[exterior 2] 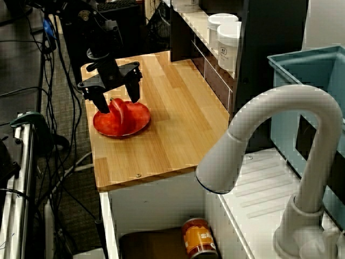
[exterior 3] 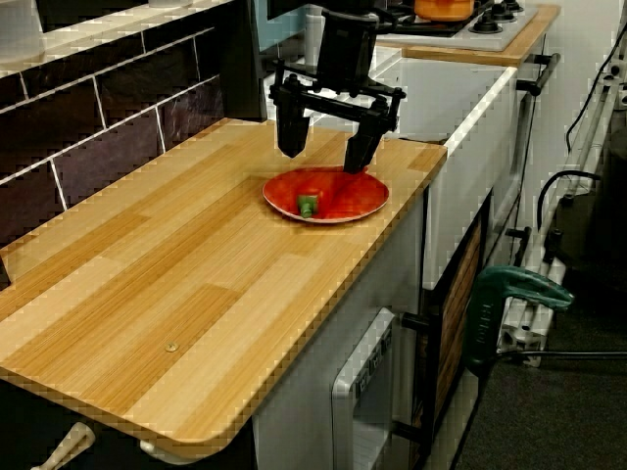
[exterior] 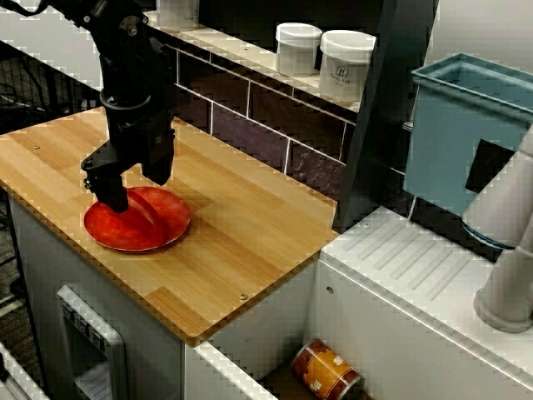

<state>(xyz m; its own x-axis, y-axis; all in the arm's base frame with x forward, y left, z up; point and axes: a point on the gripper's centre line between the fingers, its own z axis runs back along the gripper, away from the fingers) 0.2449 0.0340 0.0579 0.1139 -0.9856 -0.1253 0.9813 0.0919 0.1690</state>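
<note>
A red plate point(exterior: 108, 232) lies near the outer edge of the wooden counter point(exterior: 250, 242). On it rests a red pepper point(exterior 2: 122, 112); its green stem point(exterior 3: 308, 206) shows in the view along the counter. My black gripper point(exterior 2: 117, 100) hangs open right over the plate point(exterior 2: 108, 131), one finger on each side of the pepper and tips low, close to the plate. Seen from the front, the gripper point(exterior: 136, 187) hides little of the pepper. Looking along the counter, the gripper point(exterior 3: 325, 152) has nothing clamped between its fingers, and I cannot tell whether they touch the pepper point(exterior 3: 318, 194).
A dark tiled wall point(exterior: 266, 117) backs the counter, with three white jars point(exterior: 298, 48) on the ledge above. To the right are a blue bin point(exterior: 466, 125), a white tap point(exterior 2: 269, 135) and a ribbed drainboard point(exterior: 416, 267). A can point(exterior: 326, 371) lies below, and a green clamp point(exterior 3: 509, 294) beside the counter.
</note>
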